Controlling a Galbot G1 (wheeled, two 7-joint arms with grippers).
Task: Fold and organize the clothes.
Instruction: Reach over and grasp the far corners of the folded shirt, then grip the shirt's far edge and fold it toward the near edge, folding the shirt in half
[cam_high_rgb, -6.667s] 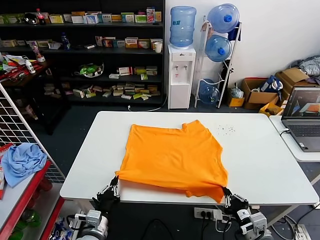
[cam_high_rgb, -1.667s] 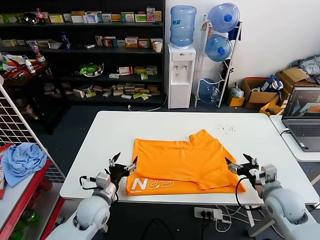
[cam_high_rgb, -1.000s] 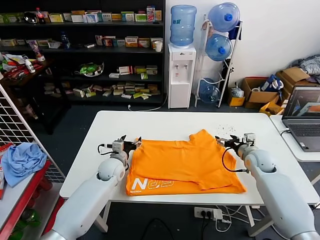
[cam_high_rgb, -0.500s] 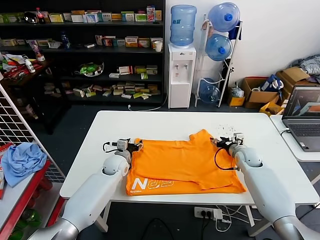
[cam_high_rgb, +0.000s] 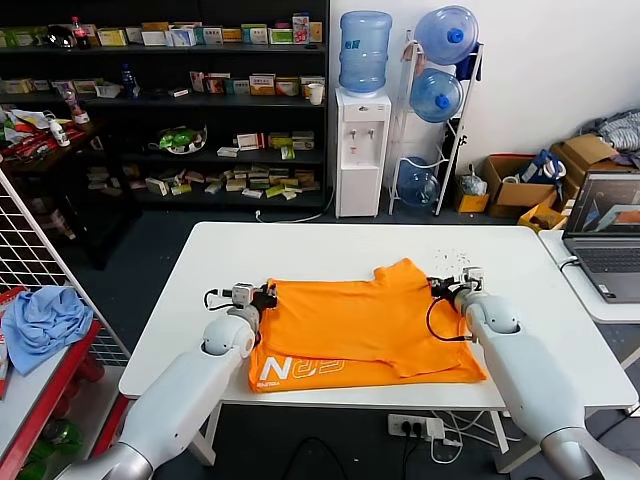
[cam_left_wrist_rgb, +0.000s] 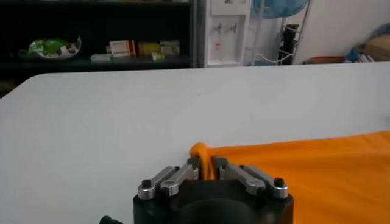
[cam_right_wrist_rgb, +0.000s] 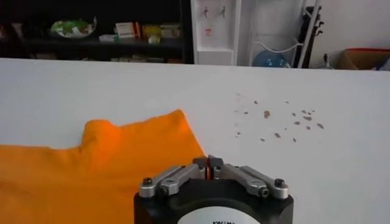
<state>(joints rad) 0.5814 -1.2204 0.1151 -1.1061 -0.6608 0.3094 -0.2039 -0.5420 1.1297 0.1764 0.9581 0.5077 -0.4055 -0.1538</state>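
Head view gives you the white table (cam_high_rgb: 330, 245) first, with the orange T-shirt (cam_high_rgb: 365, 325) lying on its middle, nearer the front edge than the back. You see the shirt already folded once: its long axis runs across the table from your robot's left to its right, and the near strip is left uncovered so the pale lettering (cam_high_rgb: 300, 368) faces up at the front left corner. A sleeve or collar part bulges at the back edge, towards the right, pointing away from the robot.

Your left gripper (cam_high_rgb: 266, 297) sits at the shirt's far left corner, low on the table. In the left wrist view its fingers (cam_left_wrist_rgb: 198, 165) are clenched on a small raised pinch of orange fabric (cam_left_wrist_rgb: 202, 152), with the rest of the cloth spreading flat beside it.

Your right gripper (cam_high_rgb: 436, 288) rests at the far right edge of the shirt, just beside the sleeve bulge. In the right wrist view its fingers (cam_right_wrist_rgb: 198, 165) are pressed tight together with a thin sliver of orange between them, so it is grasping the shirt's edge.

Small brown specks (cam_right_wrist_rgb: 277, 125) lie scattered on the bare tabletop beyond the right gripper, apart from the cloth.
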